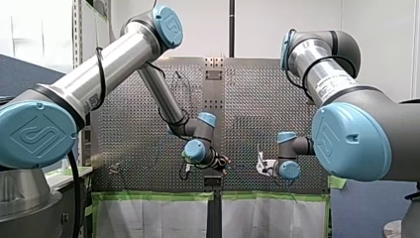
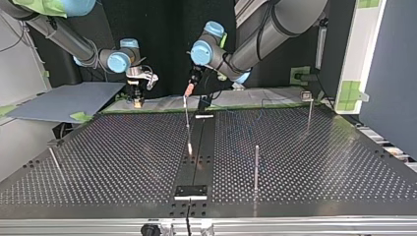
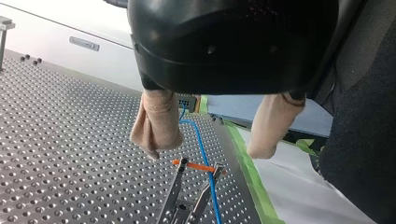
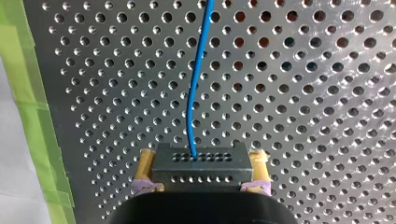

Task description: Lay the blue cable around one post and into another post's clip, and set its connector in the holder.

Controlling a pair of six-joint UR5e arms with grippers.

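In the right wrist view my right gripper [image 4: 201, 179] is shut on the black connector [image 4: 201, 163], its yellow pads [image 4: 145, 168] on both sides. The blue cable [image 4: 196, 79] runs from the connector ahead over the perforated plate. In the left wrist view my left gripper [image 3: 205, 153] is open, and its beige fingers [image 3: 156, 123] hang above the blue cable [image 3: 203, 154]. Under them the cable passes a post's clip [image 3: 180, 168] crossed by an orange band. In the top view my right gripper [image 2: 136, 96] is at the far left edge and my left gripper [image 2: 189, 89] is near the middle post [image 2: 188, 125].
More thin posts stand on the table [image 2: 256, 167] [image 2: 309, 110] [image 2: 54, 157]. A black holder plate [image 2: 191, 191] sits at the near middle edge of the top view. Green tape [image 4: 32, 107] lines the plate's border. A grey sheet [image 2: 64, 101] lies beyond the table at the left.
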